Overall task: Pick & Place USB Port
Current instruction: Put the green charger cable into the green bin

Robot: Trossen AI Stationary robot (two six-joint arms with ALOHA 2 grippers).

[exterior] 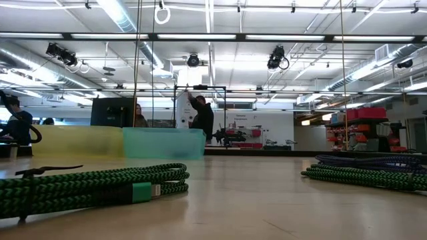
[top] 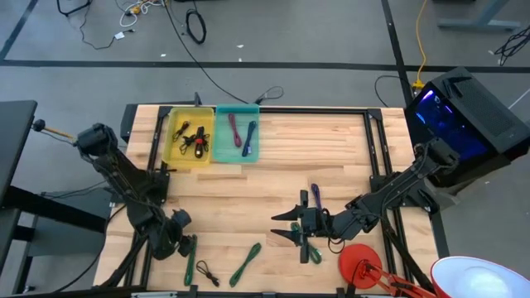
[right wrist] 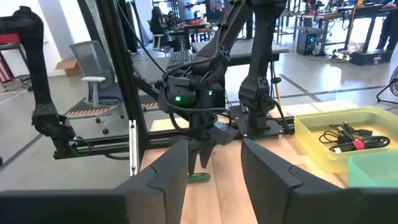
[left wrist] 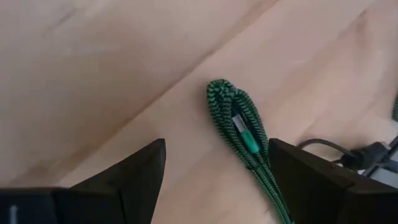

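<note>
Both arms are dark, near-black, built of slim tubular links joined by bulkier rounded joint housings. Left claw (top: 175,237): two broad, flat, matte black wedge-shaped fingers (left wrist: 134,180). Right claw (top: 286,226): identical black tapered fingers (right wrist: 166,177). Green indicator lights glow on the left arm's wrist housing (right wrist: 186,93), with black cables looped alongside.

Left claw (right wrist: 200,148) above green cable (right wrist: 199,178)

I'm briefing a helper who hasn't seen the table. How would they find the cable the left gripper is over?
Start at the near-left corner of the wooden table, where the left gripper hangs open. Directly under it lies a folded green braided cable. Unlike the thin black cable beside it, it is thick, striped green and black, with a green plug.
</note>
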